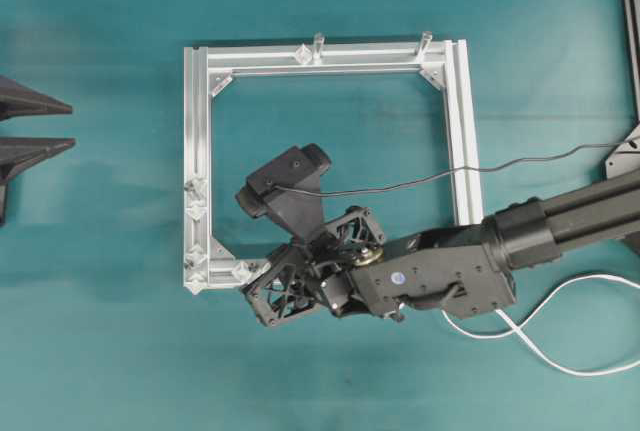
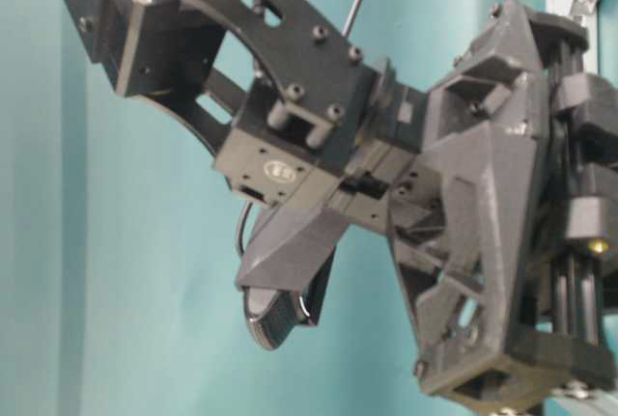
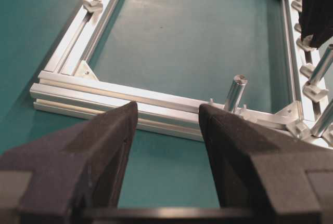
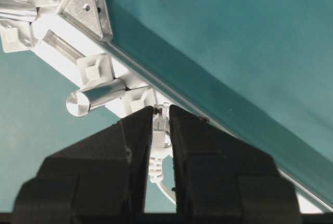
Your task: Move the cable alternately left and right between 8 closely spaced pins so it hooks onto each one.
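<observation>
Right tool (image 4: 161,125) is clamped on the cable (image 4: 158,146) plug — tip hidden btwn pads, long axis aimed past the pins (image 4: 96,70); left tool (image 3: 167,130) is seen wide open, nothing held.

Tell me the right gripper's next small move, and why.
Probably ease the cable sideways around the nearest pin. The right gripper is shut on the cable at the frame, beside the pins.
</observation>
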`<move>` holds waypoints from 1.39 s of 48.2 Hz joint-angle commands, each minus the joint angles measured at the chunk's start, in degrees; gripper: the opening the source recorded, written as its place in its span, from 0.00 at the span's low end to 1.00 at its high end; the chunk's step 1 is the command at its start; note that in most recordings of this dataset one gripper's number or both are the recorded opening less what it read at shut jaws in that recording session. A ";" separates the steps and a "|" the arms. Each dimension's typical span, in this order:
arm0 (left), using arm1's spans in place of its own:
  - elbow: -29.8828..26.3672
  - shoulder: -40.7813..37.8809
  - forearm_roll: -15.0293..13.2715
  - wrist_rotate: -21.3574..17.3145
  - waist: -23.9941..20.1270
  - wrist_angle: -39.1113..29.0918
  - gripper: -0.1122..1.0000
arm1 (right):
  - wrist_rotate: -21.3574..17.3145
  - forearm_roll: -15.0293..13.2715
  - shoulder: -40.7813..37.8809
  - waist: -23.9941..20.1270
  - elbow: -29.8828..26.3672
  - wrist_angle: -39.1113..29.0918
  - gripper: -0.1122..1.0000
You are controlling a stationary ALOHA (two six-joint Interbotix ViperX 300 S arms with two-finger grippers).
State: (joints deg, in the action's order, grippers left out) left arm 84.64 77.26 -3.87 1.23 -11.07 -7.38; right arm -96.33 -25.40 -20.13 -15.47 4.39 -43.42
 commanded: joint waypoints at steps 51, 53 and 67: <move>-0.62 -0.53 0.18 0.53 -0.18 0.53 0.58 | 8.96 -1.14 1.23 10.02 -0.53 0.44 0.21; -0.62 -0.44 0.18 0.53 -0.18 0.44 0.58 | 8.96 -1.14 1.23 10.11 -0.62 0.44 0.21; -0.62 -0.53 0.18 0.53 -0.18 0.53 0.58 | 9.14 -1.23 -0.62 10.81 -3.16 4.22 0.21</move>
State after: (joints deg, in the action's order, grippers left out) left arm 84.64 77.26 -3.87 1.23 -11.07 -7.38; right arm -87.36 -26.28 -21.09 -4.83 3.60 -40.25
